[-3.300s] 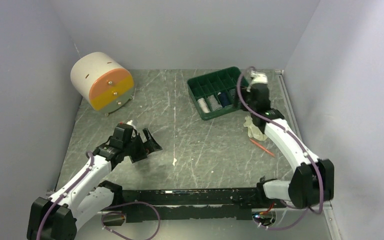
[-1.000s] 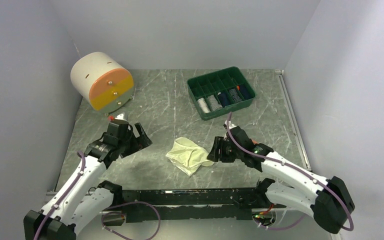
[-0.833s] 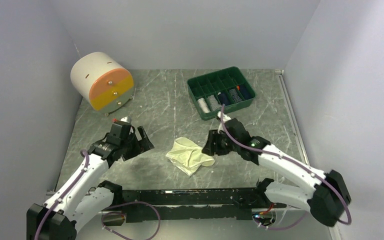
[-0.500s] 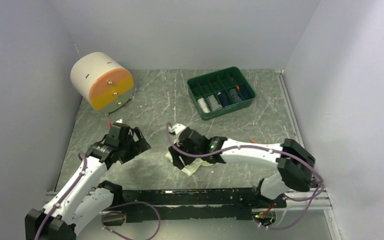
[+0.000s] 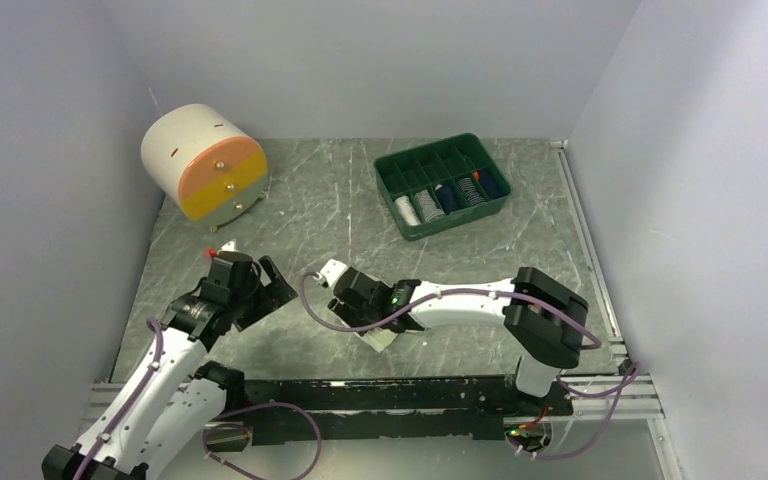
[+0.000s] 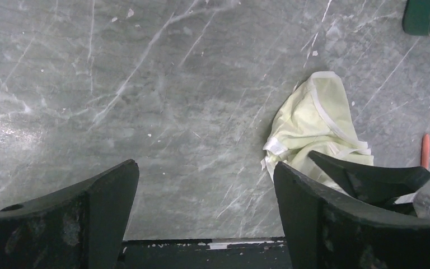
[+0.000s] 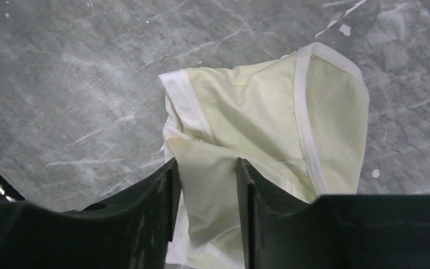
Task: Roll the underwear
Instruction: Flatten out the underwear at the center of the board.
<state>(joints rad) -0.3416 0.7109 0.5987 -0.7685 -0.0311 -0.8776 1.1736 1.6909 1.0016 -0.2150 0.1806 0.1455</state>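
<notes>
The cream-white underwear lies crumpled on the grey table near the front middle. In the top view only its near corner shows under my right arm. My right gripper is down on its left edge. In the right wrist view the gripper has its jaws part-way closed, with a fold of the cloth filling the gap between them. My left gripper is wide open and empty, left of the cloth. The cloth lies beyond its right finger.
A white and orange drum-shaped box stands at the back left. A green divided tray holding spools sits at the back right. A red pen lies right of the cloth. A black rail runs along the table's front edge.
My right arm brought the cloth from the back right to the front middle, let it go, then swung left across it. My left gripper stayed open and drew back slightly.
</notes>
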